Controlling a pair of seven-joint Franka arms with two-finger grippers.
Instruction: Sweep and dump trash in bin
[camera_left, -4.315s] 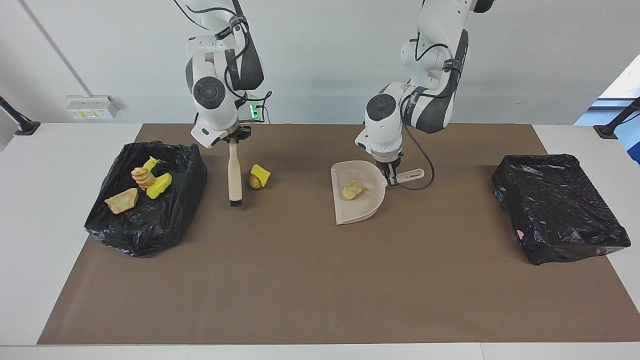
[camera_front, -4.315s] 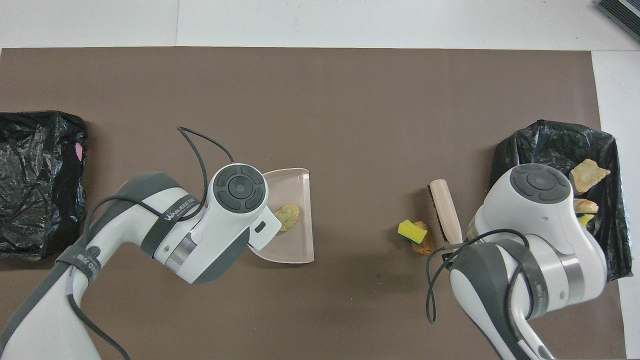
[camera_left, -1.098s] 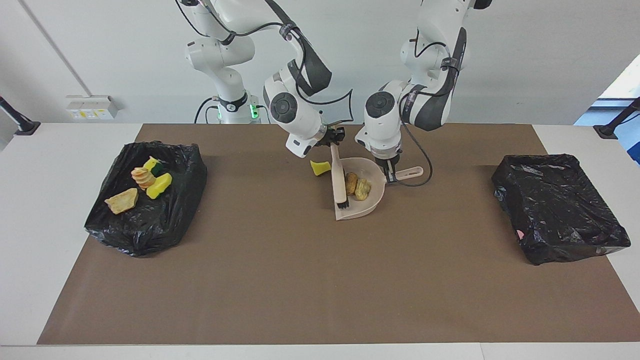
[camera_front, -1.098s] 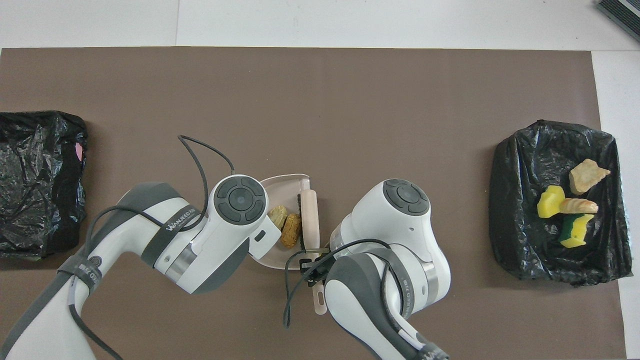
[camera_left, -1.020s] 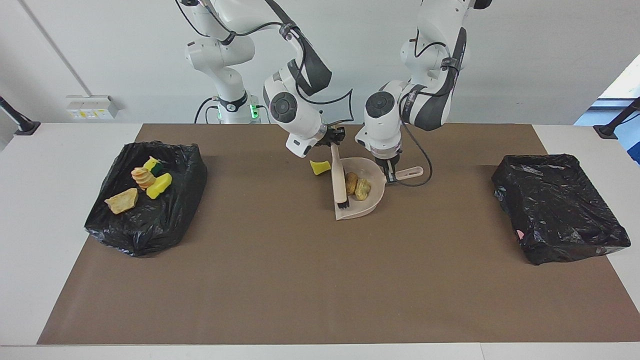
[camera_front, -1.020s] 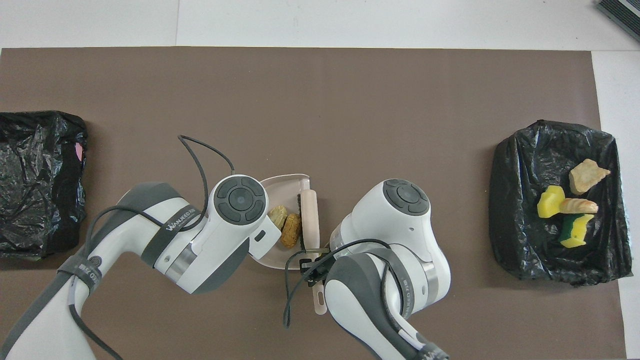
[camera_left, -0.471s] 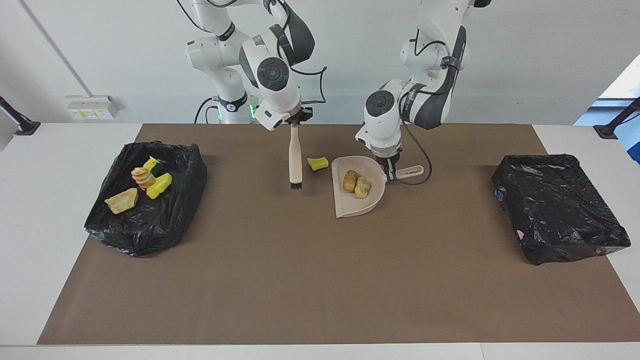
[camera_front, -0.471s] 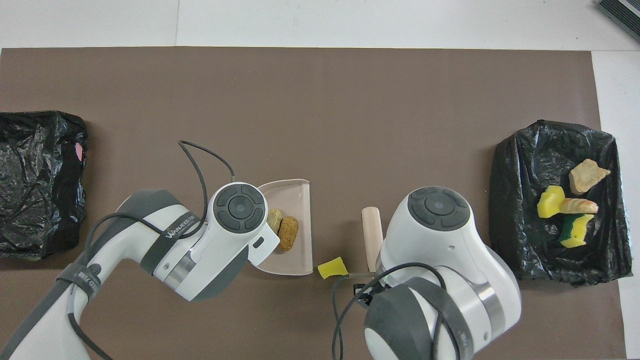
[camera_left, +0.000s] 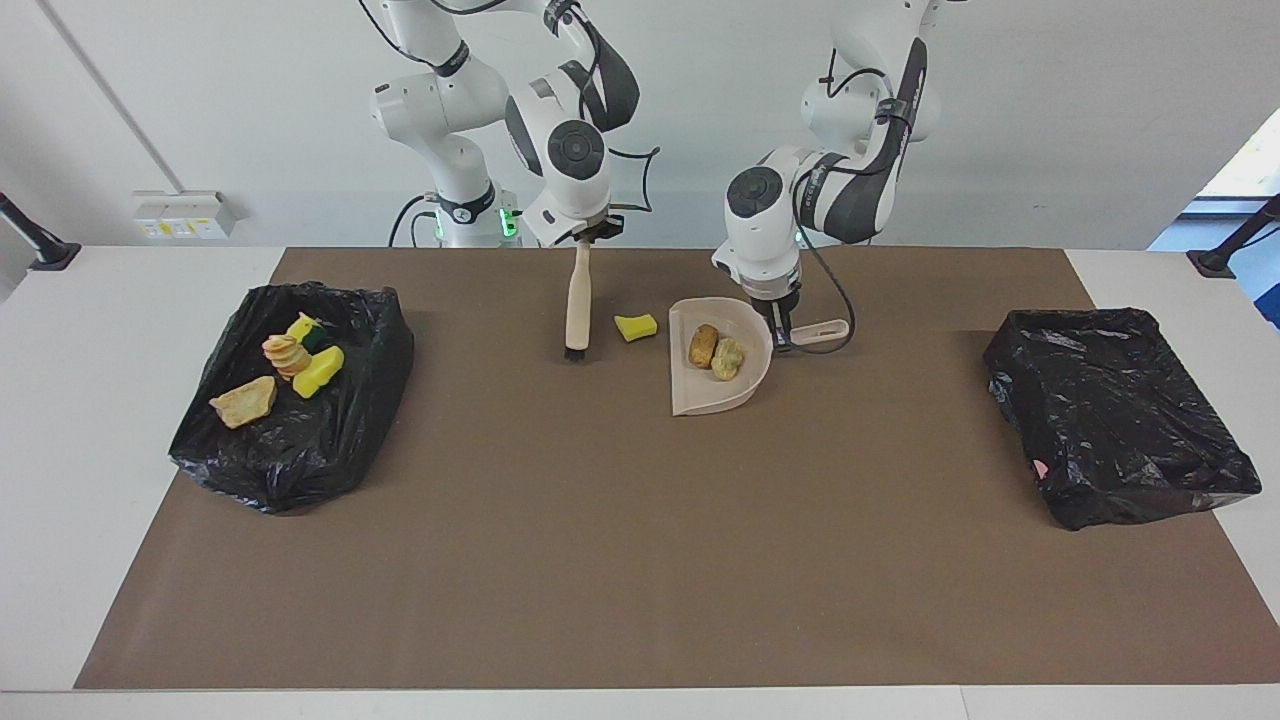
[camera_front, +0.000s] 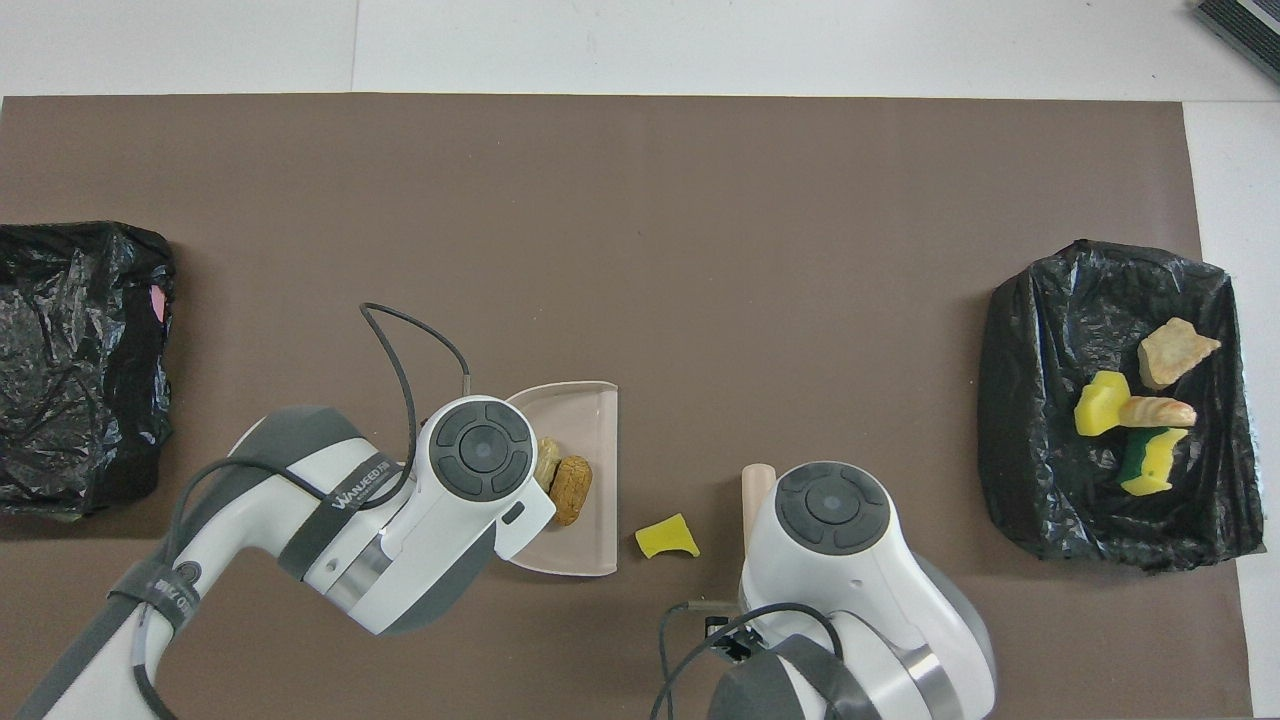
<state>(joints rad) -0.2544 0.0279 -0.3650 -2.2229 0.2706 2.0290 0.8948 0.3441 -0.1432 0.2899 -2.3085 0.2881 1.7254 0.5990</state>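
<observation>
The beige dustpan (camera_left: 718, 360) sits on the brown mat (camera_left: 640, 560) of the bench, and everything else can be placed from it. The left gripper (camera_left: 779, 322) has its fingers clamped on the dustpan's handle, at the end toward the left arm. Two tan-orange scraps (camera_left: 715, 352) of trash lie together inside the dustpan, touching each other. One yellow scrap (camera_left: 635, 326) lies on the mat just beside the dustpan's open mouth, toward the right arm's end. The right gripper (camera_left: 588, 236) has its fingers closed on the top of a brush (camera_left: 576, 300), which is held at a low slant past that yellow scrap from the dustpan. A black-lined bin (camera_left: 290, 395) well away toward the right arm's end holds four scraps (camera_left: 285, 365); a second black-lined bin (camera_left: 1120, 415) stands well away toward the left arm's end.
</observation>
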